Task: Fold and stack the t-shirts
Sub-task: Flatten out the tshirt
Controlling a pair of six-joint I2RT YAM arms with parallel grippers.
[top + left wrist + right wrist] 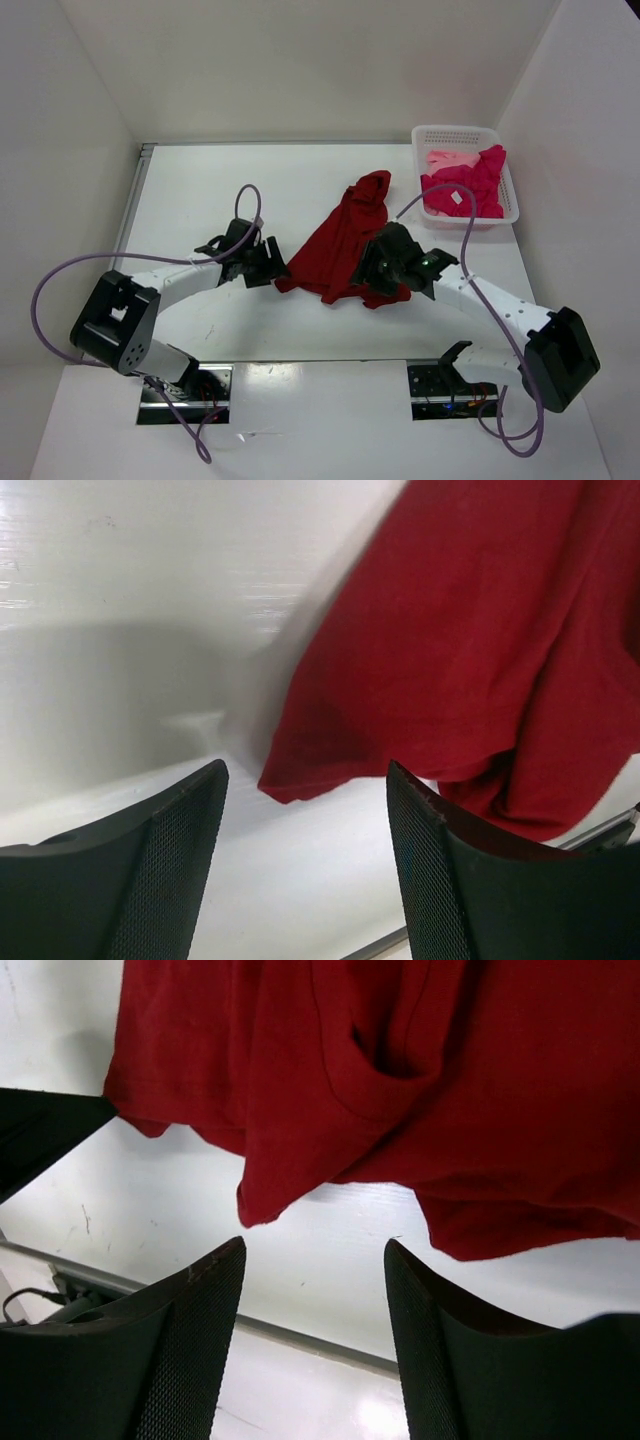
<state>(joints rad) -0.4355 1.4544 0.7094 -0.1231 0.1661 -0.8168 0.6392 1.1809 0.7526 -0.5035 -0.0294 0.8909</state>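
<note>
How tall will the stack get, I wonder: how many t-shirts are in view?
3. The dark red t-shirt lies crumpled on the table; the magenta t-shirt and pale pink t-shirt sit in the white basket, far right. Others may hide beneath them.

Dark red t-shirt (340,245), rumpled, laid diagonally at mid surface (220,190), magenta-pink t-shirt (470,190) and pale pink t-shirt (450,158) bunched in far-right basket (455,131)

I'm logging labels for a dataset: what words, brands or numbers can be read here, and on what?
None can be read.
The small white tag on the pink shirt in the basket is too small to read; the red shirt shows no print.
</note>
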